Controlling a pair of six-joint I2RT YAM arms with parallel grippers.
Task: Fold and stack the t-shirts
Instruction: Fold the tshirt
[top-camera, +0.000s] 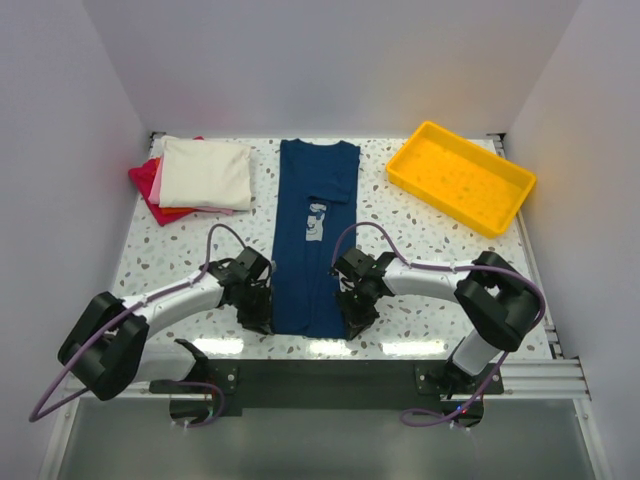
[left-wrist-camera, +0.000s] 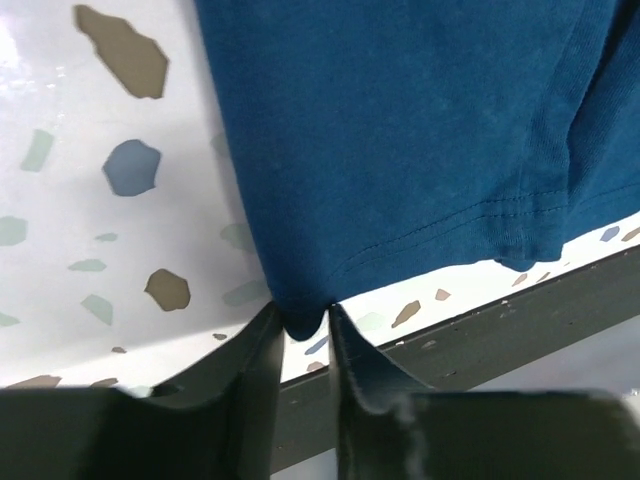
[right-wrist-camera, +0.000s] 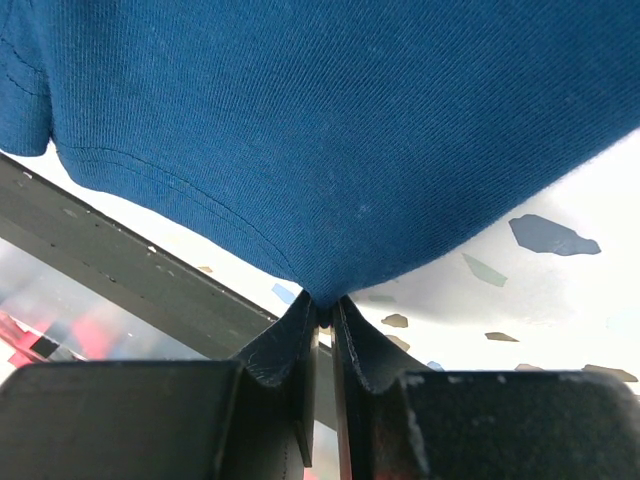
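The navy blue t-shirt (top-camera: 313, 240) lies lengthwise in the table's middle, sides folded in, its pale chest print (top-camera: 315, 222) showing. My left gripper (top-camera: 262, 318) is closing on the shirt's near left hem corner (left-wrist-camera: 300, 318). My right gripper (top-camera: 357, 322) is shut on the near right hem corner (right-wrist-camera: 325, 292). Both corners sit just above the table's front edge. A folded cream shirt (top-camera: 206, 172) lies on folded pink (top-camera: 157, 178) and red (top-camera: 145, 183) shirts at the back left.
A yellow plastic tray (top-camera: 461, 177) stands at the back right. The black front rail (top-camera: 330, 380) runs below the table edge. White walls close in the left, back and right sides.
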